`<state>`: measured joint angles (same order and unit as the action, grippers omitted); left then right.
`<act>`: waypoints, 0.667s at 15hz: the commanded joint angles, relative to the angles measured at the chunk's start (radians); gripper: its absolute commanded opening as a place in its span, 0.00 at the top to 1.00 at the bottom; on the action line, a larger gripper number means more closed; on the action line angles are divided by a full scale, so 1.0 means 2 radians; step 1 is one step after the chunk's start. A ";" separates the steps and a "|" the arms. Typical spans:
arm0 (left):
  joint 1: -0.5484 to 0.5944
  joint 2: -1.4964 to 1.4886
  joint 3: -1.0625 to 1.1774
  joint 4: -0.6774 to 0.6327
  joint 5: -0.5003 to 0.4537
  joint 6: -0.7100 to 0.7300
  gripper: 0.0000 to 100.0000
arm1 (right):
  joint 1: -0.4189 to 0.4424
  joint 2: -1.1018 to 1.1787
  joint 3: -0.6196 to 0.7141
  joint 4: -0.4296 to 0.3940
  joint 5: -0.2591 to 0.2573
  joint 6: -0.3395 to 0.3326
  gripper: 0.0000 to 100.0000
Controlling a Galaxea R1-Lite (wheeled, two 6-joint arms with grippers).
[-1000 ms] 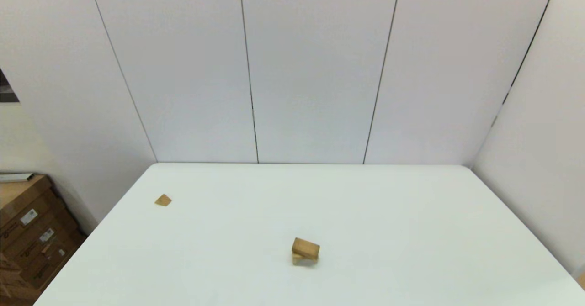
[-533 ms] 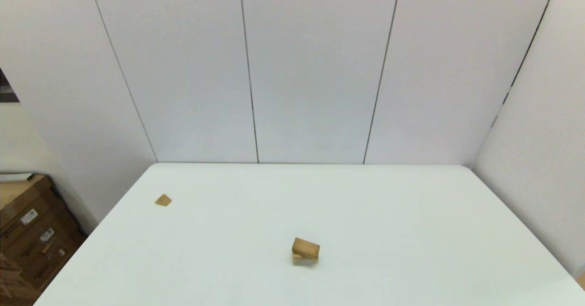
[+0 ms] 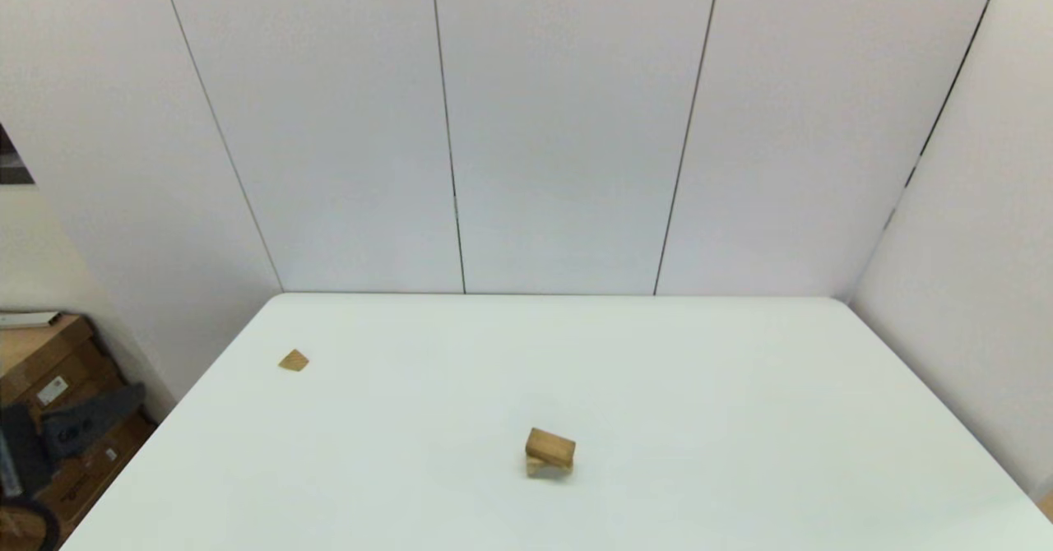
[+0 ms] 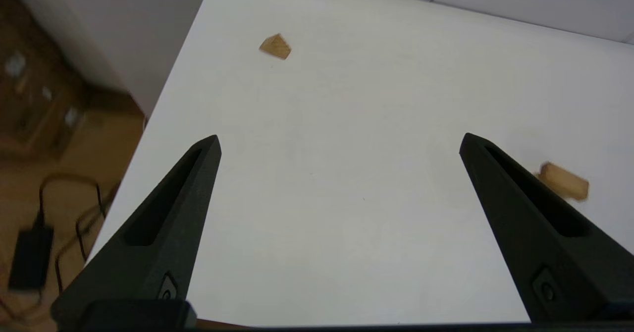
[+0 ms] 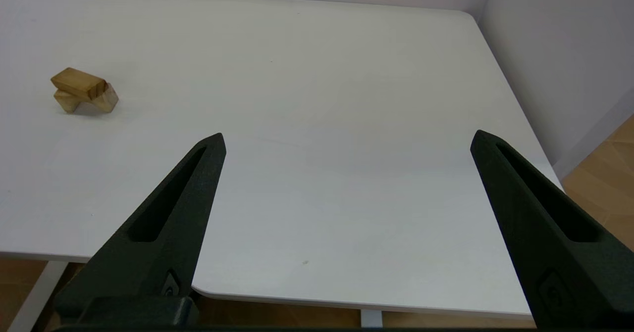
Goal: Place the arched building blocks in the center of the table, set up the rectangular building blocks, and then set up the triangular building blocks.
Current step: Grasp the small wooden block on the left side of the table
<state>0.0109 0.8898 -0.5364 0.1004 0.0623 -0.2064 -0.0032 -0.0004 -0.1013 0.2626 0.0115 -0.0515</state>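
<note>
White table (image 3: 740, 419) under pale wall panels, cardboard boxes (image 3: 49, 386) lower left. Rectangular block (image 3: 551, 447) sits on the arched block (image 3: 548, 469) at centre; triangular block (image 3: 294, 360) upper left. Left gripper (image 3: 82, 423) newly enters lower left, fingers wide; right gripper (image 5: 346, 173) wide too

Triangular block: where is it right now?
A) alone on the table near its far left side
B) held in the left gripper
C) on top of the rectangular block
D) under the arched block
A: the triangular block lies by itself on the table, far from the rectangular block stacked on the arched block, and the open left gripper holds nothing.
</note>
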 commanded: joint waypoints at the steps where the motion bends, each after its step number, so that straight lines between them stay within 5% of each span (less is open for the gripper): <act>1: -0.006 0.297 -0.180 0.009 0.075 -0.151 0.00 | 0.000 -0.001 0.000 0.001 0.000 0.000 0.00; 10: -0.015 0.554 -0.500 0.342 0.062 -0.426 0.00 | -0.001 -0.001 0.000 0.001 0.000 0.000 0.00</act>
<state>-0.0183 1.7632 -1.3315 0.5440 0.2023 -0.8787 -0.0032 -0.0004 -0.1013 0.2621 0.0119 -0.0513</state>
